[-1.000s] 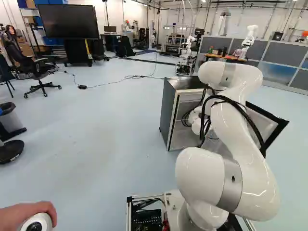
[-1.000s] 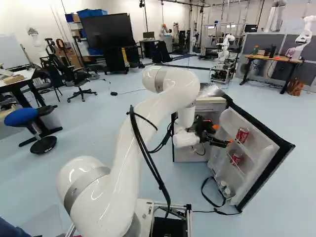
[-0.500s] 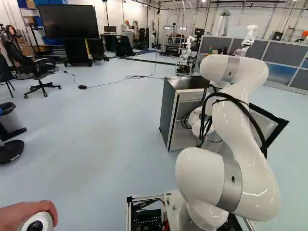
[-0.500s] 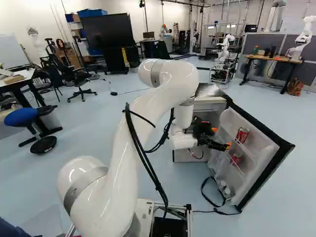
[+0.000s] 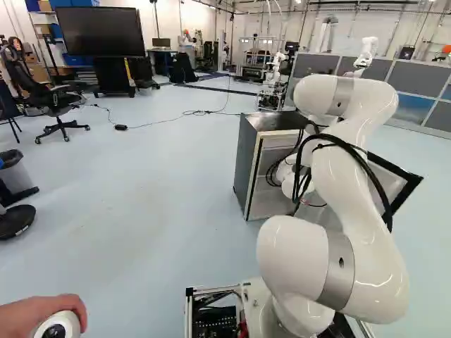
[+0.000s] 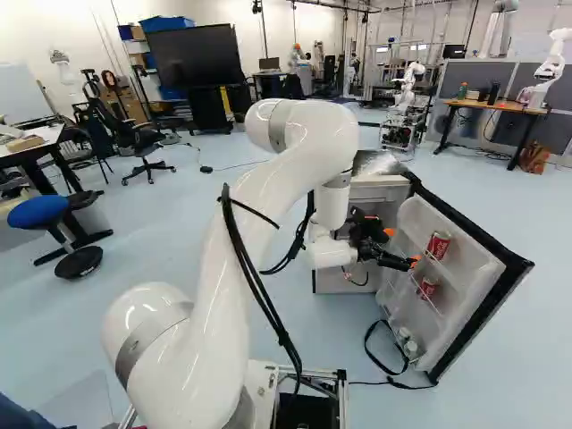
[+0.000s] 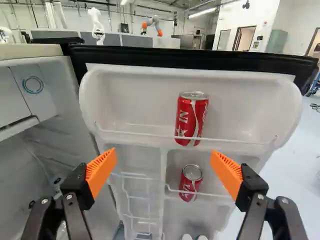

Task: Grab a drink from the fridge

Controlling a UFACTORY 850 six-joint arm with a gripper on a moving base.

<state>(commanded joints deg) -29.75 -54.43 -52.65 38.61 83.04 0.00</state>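
- The landmark is the open fridge door (image 7: 190,58), white inside with a dark edge; it stands swung out from the small grey-sided fridge (image 5: 244,165).
- The drinks are on the inner side of that door: one red metal can with white lettering (image 7: 191,120) in its top shelf (image 7: 135,107), and a second red can (image 7: 191,183) in the shelf below.
- The jaws face the inner side of the door, spread wide with nothing between them; their ribbed orange pads (image 7: 101,171) stand well apart.
- Judging from this, the step in hand is lining up on a can; neither is gripped. The upper one looks the easier pick.
- A full can should feel fairly heavy for its size, firm but thin-walled, and slippery if cold and damp. Too hard a squeeze could dent it.
- Best hold: both sides of the body, around the middle, above the thin wire rail (image 7: 225,141) along the door's top shelf, then lift clear before drawing back. A low grip could snag that rail.
- Count: one fridge, one door, two red cans, and two pale round tops (image 7: 186,237) low in the door, whose contents I cannot tell.
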